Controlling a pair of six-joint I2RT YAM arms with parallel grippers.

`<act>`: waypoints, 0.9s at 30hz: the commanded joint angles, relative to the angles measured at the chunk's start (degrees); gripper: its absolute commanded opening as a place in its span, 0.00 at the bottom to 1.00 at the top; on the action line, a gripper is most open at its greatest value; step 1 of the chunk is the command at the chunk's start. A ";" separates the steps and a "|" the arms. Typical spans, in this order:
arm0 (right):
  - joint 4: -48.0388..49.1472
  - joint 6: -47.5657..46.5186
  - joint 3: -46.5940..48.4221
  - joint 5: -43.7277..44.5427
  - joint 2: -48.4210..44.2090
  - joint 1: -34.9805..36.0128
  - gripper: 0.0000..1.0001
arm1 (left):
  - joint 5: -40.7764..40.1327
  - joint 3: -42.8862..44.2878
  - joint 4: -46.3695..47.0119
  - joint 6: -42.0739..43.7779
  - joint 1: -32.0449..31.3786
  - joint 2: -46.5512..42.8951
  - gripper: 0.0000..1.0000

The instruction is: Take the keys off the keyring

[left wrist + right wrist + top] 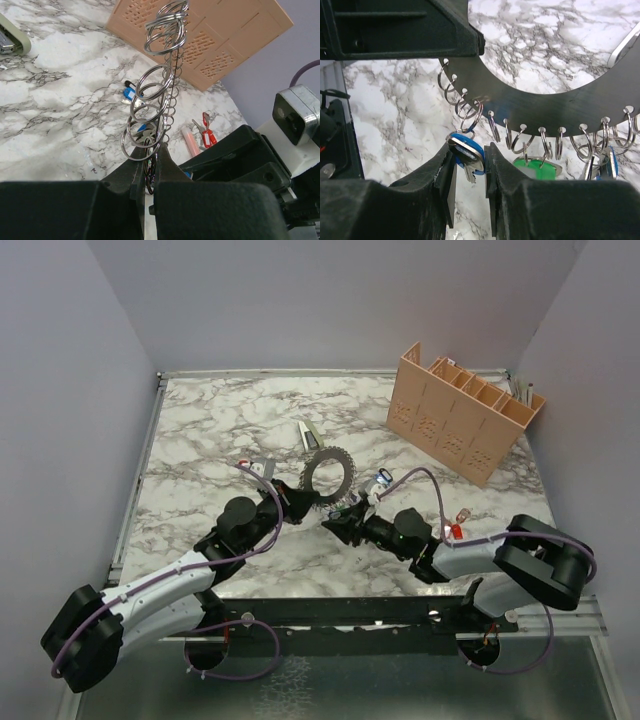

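Observation:
The keyring (326,477) is a large flat grey ring with many small split rings along its outer edge, held upright over the table. My left gripper (298,504) is shut on its lower left band; in the left wrist view the ring (167,75) rises edge-on from the closed jaws of the left gripper (150,167). My right gripper (347,522) sits just below and right of the ring. In the right wrist view, the right gripper (468,161) is shut on a blue-headed key (467,152) hanging from a small ring under the band (545,107). A green-headed key (536,168) and another blue one (610,165) hang further right.
A peach slotted rack (462,412) stands at the back right. A stapler-like tool (308,433) lies behind the ring. A loose blue key (383,478) and a bunch with red tags (456,530) lie on the marble to the right. The marble to the left is bare.

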 commanded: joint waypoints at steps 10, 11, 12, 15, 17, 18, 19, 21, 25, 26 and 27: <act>-37.84 -9.02 5.56 -1.28 -16.16 0.40 0.00 | -2.22 -1.72 3.56 -1.48 0.41 -2.83 0.00; -40.06 -9.09 6.32 -1.54 -16.80 0.40 0.01 | -2.12 -1.90 3.56 -1.52 0.39 -3.10 0.00; -41.54 -9.04 6.84 -2.38 -17.23 0.40 0.01 | -2.03 -2.07 3.56 -1.42 0.37 -3.34 0.00; -40.50 -7.99 6.00 -5.31 -17.93 0.44 0.03 | -1.66 -2.44 3.56 -1.06 0.37 -4.57 0.00; -35.56 -6.44 4.02 -6.91 -17.55 0.40 0.05 | -1.19 -2.51 3.64 -0.64 0.37 -5.34 0.00; -32.72 -5.54 3.05 -7.33 -17.19 0.40 0.06 | -0.85 -2.48 3.64 -0.38 0.38 -5.70 0.00; -29.75 -4.76 2.17 -7.58 -16.56 0.40 0.06 | -0.45 -2.43 3.65 -0.04 0.36 -5.98 0.00; -24.19 -3.36 0.88 -7.91 -14.94 0.40 0.08 | 0.48 -2.15 3.73 0.66 0.35 -6.19 0.00; -17.29 -2.42 0.35 -7.82 -11.21 0.40 0.11 | 2.56 -1.06 4.27 2.07 0.35 -5.94 0.00; -14.03 -2.24 -0.33 -7.23 -10.51 0.44 0.13 | 2.61 -0.79 4.55 2.29 0.29 -5.71 0.00; -10.90 -1.84 -1.38 -6.54 -9.99 0.40 0.18 | 2.59 -0.65 4.82 2.45 0.34 -5.51 0.00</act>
